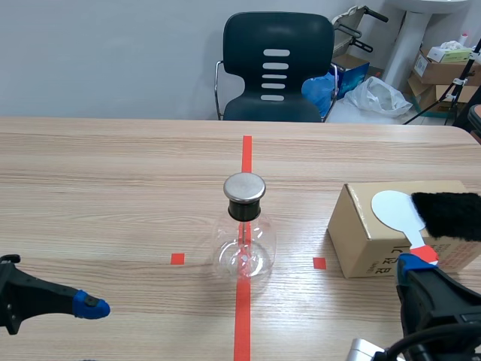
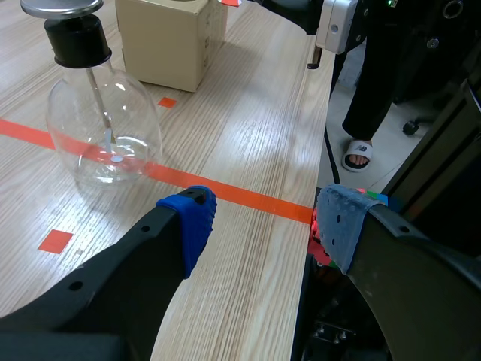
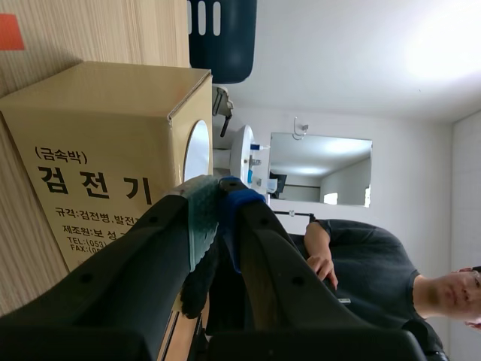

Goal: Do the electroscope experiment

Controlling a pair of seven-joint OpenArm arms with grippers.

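The electroscope, a clear glass flask [image 1: 244, 244] with a black stopper and a flat metal cap [image 1: 245, 186], stands on the red centre line. It also shows ahead and to the side of my open left gripper [image 2: 263, 222], as the flask [image 2: 101, 131]. The left gripper [image 1: 90, 307] sits low near the table's front left. A white paddle [image 1: 397, 207] with a red handle end lies on a cardboard box [image 1: 368, 244], beside a black fur cloth [image 1: 451, 214]. My right gripper [image 3: 218, 218] has its pads pressed together at the paddle's handle; the paddle's disc [image 3: 197, 150] shows its round face.
A dark chair [image 1: 276, 68] stands behind the table's far edge. Boxes and bags lie on the floor at the back right. The table's front edge [image 2: 312, 203] runs close to the left gripper. A person stands off the table near the right arm, slipper [image 2: 359, 154] visible.
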